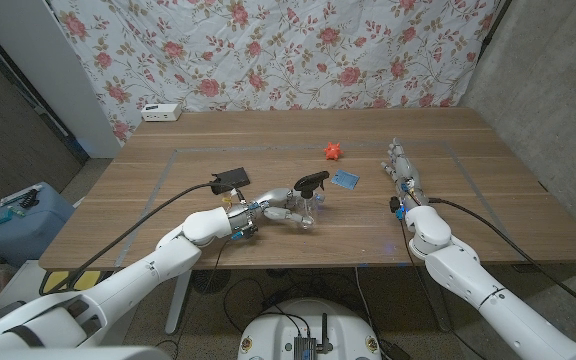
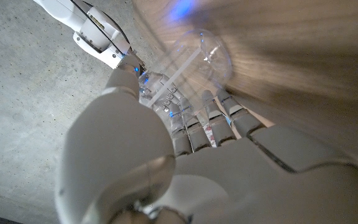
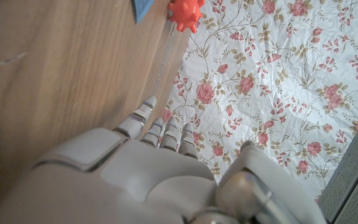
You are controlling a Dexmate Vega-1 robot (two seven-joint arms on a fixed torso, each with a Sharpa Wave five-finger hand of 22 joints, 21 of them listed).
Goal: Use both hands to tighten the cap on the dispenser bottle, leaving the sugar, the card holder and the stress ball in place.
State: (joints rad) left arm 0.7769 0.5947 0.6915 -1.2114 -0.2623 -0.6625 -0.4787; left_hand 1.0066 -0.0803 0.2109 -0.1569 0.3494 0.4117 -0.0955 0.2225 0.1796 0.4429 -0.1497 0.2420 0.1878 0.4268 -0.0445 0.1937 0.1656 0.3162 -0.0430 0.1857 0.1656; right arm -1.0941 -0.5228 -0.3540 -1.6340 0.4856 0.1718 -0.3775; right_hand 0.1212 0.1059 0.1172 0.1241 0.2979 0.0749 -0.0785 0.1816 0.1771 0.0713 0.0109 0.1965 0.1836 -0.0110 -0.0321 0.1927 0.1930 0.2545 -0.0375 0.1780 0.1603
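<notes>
The dispenser bottle is a small clear plastic one, and whatever is inside can't really be made out; it just looks see-through, with the wood showing through it. It's topped with a black trigger-style cap that sticks out toward the robot's right. The bottle is stood upright near the middle of the wooden table, toward the front edge.

The left hand is wrapped around the lower body of the bottle, fingers curled onto the clear plastic, so it's being gripped there. In the left wrist view the fingers can be seen reaching along the transparent bottle, though it's pretty blurry.

The right hand is kept well apart from the bottle, off on the robot's right side of the table, with its fingers stretched out straight toward the far edge and nothing held in it. In the right wrist view the fingers are seen extended and empty over the wood.

Between the two hands, a blue flat card holder is laid just beside the bottle's cap end, and an orange spiky stress ball is sat a bit farther back. A dark flat object is placed behind the left hand, and a white box is parked at the far left corner by the floral cloth.
</notes>
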